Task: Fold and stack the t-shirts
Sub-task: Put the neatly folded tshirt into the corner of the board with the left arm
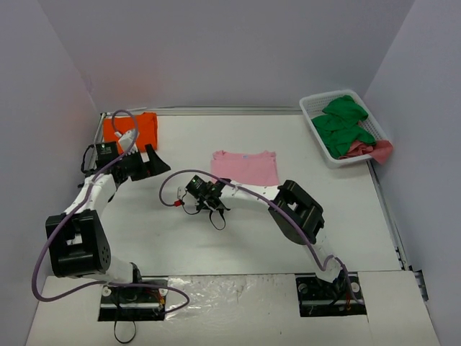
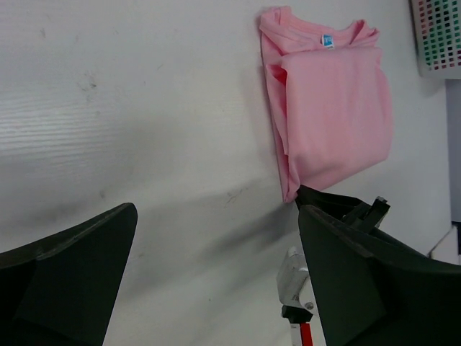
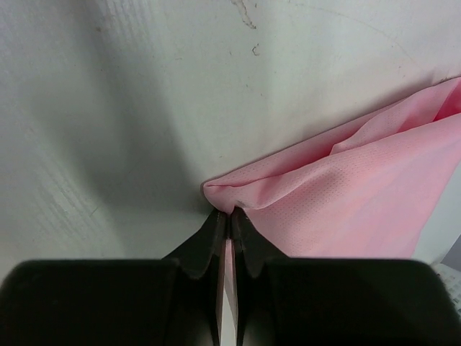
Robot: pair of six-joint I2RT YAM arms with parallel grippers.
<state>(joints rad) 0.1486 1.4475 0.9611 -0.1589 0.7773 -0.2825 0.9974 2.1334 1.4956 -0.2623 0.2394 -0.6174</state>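
Note:
The light pink t-shirt lies folded flat in the middle of the table. It also shows in the left wrist view and the right wrist view. My right gripper is shut on the shirt's near left corner, low at the table; in the top view it sits just in front of that corner. The bright orange t-shirt lies folded at the far left. My left gripper is open and empty above bare table, just in front of the orange shirt and left of the pink one.
A white slatted basket at the far right holds green cloth, and a reddish cloth hangs over its near rim. Its corner shows in the left wrist view. A purple cable loops left of my right wrist.

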